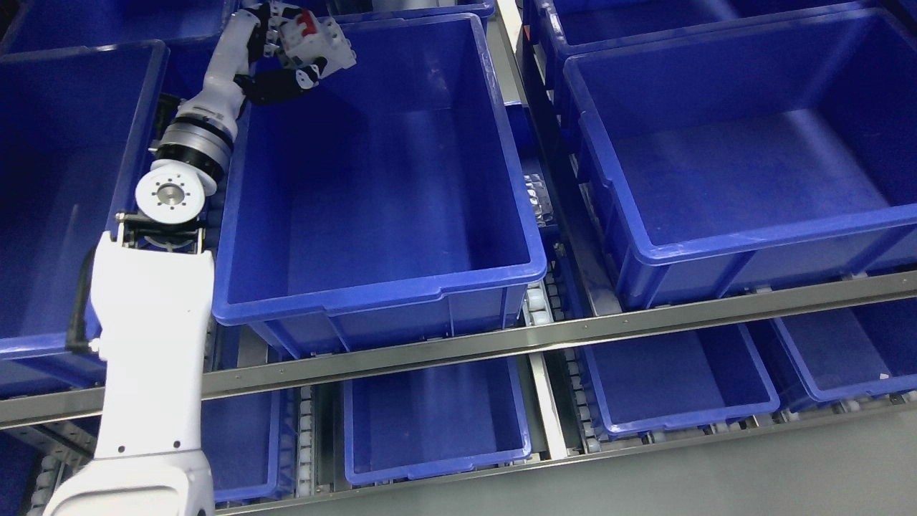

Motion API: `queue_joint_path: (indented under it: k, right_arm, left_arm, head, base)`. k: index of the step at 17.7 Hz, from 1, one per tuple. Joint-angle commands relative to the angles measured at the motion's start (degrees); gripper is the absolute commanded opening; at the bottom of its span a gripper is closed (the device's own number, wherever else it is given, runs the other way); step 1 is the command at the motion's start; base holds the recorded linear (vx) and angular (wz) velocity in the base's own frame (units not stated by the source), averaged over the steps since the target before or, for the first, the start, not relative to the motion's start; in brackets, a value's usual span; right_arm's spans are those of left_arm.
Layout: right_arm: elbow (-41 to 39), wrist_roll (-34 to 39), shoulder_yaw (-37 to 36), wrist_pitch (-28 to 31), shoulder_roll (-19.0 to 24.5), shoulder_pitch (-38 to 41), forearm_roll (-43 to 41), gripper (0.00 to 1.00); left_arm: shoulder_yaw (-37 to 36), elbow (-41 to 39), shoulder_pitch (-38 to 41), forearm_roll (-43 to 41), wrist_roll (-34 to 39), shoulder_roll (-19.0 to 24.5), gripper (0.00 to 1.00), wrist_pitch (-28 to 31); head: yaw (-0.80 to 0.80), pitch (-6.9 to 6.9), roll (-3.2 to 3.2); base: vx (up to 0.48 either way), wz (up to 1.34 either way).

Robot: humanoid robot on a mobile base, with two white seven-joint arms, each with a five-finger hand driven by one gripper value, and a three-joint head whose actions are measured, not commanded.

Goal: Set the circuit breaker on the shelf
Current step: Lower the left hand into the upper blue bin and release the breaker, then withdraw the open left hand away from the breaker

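Note:
My left arm rises from the bottom left and reaches up along the left wall of the middle blue bin (pixel 458 281). My left hand (pixel 290 54) is at that bin's far left corner, fingers curled around a white circuit breaker (pixel 322 44) with a red switch. The breaker hangs over the bin's inside, near the top edge of the picture. The bin's floor below it holds nothing. My right arm does not show.
A second large blue bin (pixel 752 247) stands to the right, another (pixel 43 344) at the far left. A metal shelf rail (pixel 501 340) runs across the front. Smaller blue bins (pixel 437 466) sit on the lower shelf level beneath it.

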Motion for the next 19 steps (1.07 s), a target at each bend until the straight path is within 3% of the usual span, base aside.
queue_joint_path:
  k: [1, 5, 8, 10, 12, 17, 19]
  right_arm:
    - [0.0, 0.0, 1.1, 0.7, -1.0, 0.0, 0.0, 1.0]
    - [0.0, 0.0, 1.1, 0.7, -1.0, 0.0, 0.0, 1.0]
    - [0.0, 0.0, 1.1, 0.7, -1.0, 0.0, 0.0, 1.0]
    - [0.0, 0.0, 1.1, 0.7, -1.0, 0.0, 0.0, 1.0]
    - [0.0, 0.0, 1.1, 0.7, -1.0, 0.0, 0.0, 1.0]
    - [0.0, 0.1, 1.1, 0.7, -1.0, 0.0, 0.0, 1.0]
    - [0.0, 0.1, 1.1, 0.7, -1.0, 0.0, 0.0, 1.0]
  left_arm:
    - [-10.1, 31.1, -5.8, -2.7, 0.7, -2.2, 0.12, -0.6]
    - [-11.5, 38.3, -7.8, -3.1, 2.1, -3.7, 0.12, -2.3]
    - [-11.7, 39.1, -8.7, -3.1, 4.3, -3.5, 0.19, -2.4]
    - [-11.6, 39.1, -9.8, -3.1, 4.5, -3.6, 0.34, -2.4]
    - [-11.6, 39.0, -10.8, -3.1, 5.1, -3.7, 0.57, -2.4]
    - [-11.1, 38.6, -11.3, -3.0, 6.7, -3.2, 0.82, -2.5]
    - [-8.8, 34.7, -11.5, -3.0, 10.8, -2.1, 0.92, -3.0]
  head:
    - [0.0, 0.0, 0.0]
    - [0.0, 0.0, 0.0]
    - [0.0, 0.0, 0.0]
    - [0.0, 0.0, 0.0]
    - [0.0, 0.0, 0.0]
    - [0.0, 0.0, 0.0]
    - [0.0, 0.0, 0.0]
  base:
    - [0.0, 0.0]
    - [-0.008, -0.01]
    - [-0.001, 0.01]
    - [-0.003, -0.01]
    - [-0.003, -0.01]
    - [0.0, 0.0]
    - [0.0, 0.0]
